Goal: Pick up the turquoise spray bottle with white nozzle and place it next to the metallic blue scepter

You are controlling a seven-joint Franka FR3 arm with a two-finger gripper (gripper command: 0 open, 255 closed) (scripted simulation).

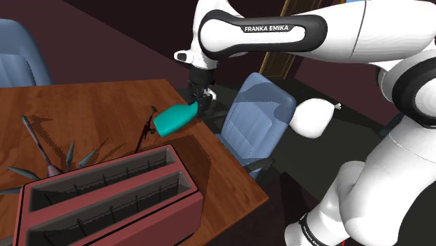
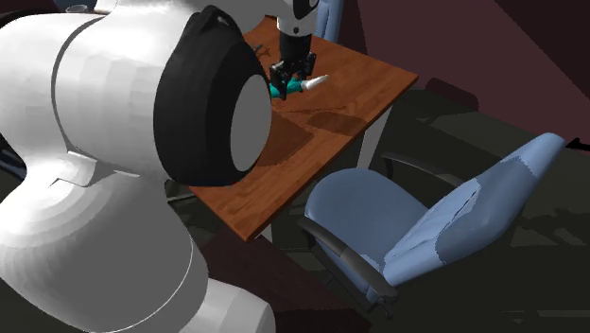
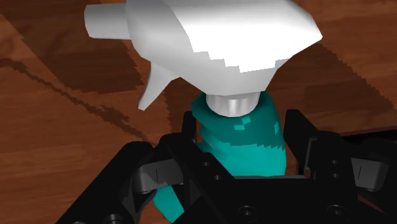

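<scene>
The pick-up looks done and the carry is the step in hand. The black two-finger gripper point(image 1: 201, 105) is clenched on the turquoise spray bottle point(image 1: 173, 121). In the wrist view its fingers point(image 3: 191, 130) press either side of the turquoise body just below the neck, with the white trigger nozzle point(image 3: 222, 38) sticking out beyond them. The bottle hangs tilted, nearly on its side, above the reddish-brown wooden surface point(image 1: 105, 98) near the corner closest to the blue padded office chair point(image 1: 255, 122). Its shadow lies apart from it on the wood, so I judge it to be clear of the surface.

The grey-blue spiked scepter point(image 1: 43, 145) lies well apart from the bottle, toward the shoulder view's left, just behind the long dark-red box with two grey-lined troughs point(image 1: 105, 197).

The next move calls for carrying the bottle across the surface toward the scepter, high enough to pass over the box's rim and the upturned spikes. The bottle should then come down on bare wood beside the scepter's shaft before the grip opens.
</scene>
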